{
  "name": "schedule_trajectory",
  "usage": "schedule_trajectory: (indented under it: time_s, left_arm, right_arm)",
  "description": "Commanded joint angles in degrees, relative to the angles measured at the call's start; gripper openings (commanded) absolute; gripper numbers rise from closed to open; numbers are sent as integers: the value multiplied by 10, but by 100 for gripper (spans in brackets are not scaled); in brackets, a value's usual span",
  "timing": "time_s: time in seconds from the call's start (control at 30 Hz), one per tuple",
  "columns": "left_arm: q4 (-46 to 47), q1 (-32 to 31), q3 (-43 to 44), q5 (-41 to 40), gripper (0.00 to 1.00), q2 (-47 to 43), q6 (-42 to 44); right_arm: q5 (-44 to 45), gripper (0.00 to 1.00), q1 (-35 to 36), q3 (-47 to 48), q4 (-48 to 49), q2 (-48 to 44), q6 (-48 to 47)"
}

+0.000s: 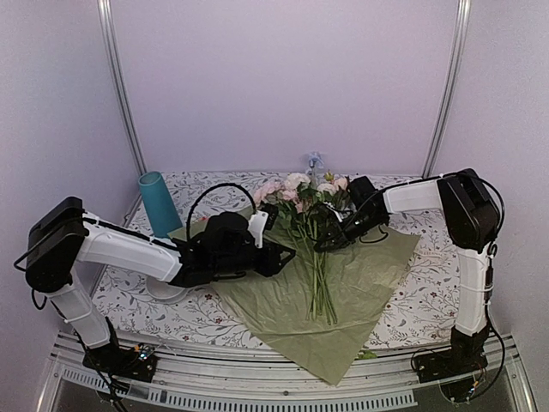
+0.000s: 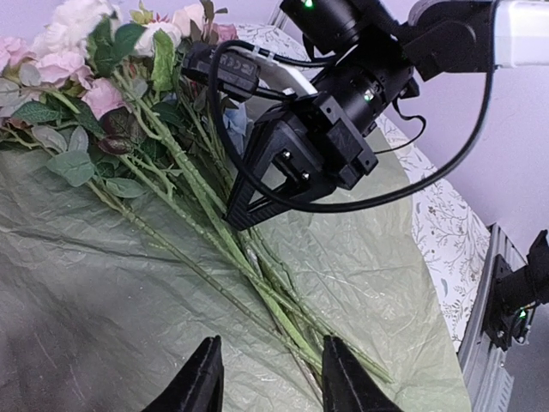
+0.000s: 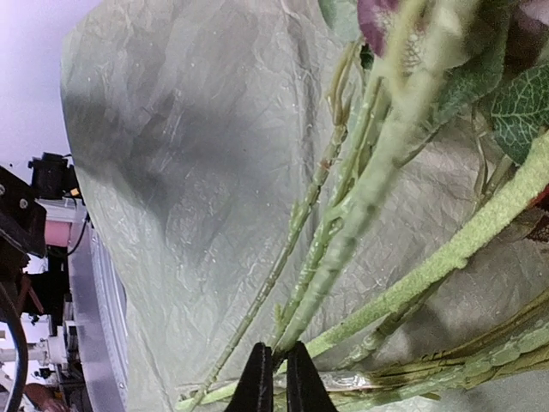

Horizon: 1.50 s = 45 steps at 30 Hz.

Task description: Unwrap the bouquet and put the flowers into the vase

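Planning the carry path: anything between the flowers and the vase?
Yes. In the top view the left arm's wrist sits between the flowers and the vase, so it blocks a straight sweep to the left. Nothing else is visible on that line.

Top external: high, near edge, looking far across the counter (image 1: 429, 296).
Wrist views: close, low; all share the stems (image 1: 322, 279).

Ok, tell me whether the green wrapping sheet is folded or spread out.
Spread out. The olive-green sheet lies open and flat, creased, with the flower stems lying loose on top of it.
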Motion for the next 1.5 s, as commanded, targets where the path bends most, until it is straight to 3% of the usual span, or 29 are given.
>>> schedule_trajectory:
  time_s: [0.0,0.2,0.4,0.57,1.07,1.2,1.47]
  left_arm:
    - [14,-6,4,9,40,4,-4]
    - [9,-4,28,13,41,12,2]
    - [44,4,61,22,55,24,-34]
    - [93,13,91,32,59,39,-41]
    - [163,28,160,44,58,107,-85]
    - [171,32,182,53,50,126,-98]
    - [210,36,189,88,13,142,-113]
  right_arm:
    - [-30,2,-2,12,3,2,5]
    - [-37,0,-8,-20,4,-78,-2]
    - [-58,0,-12,-71,36,-167,-6]
    - [-83,0,-12,-93,50,-213,-11]
    - [-146,0,-12,-166,92,-295,-26]
    - [-155,0,-12,-172,99,-298,-26]
    - [-147,0,-12,-181,105,-300,-27]
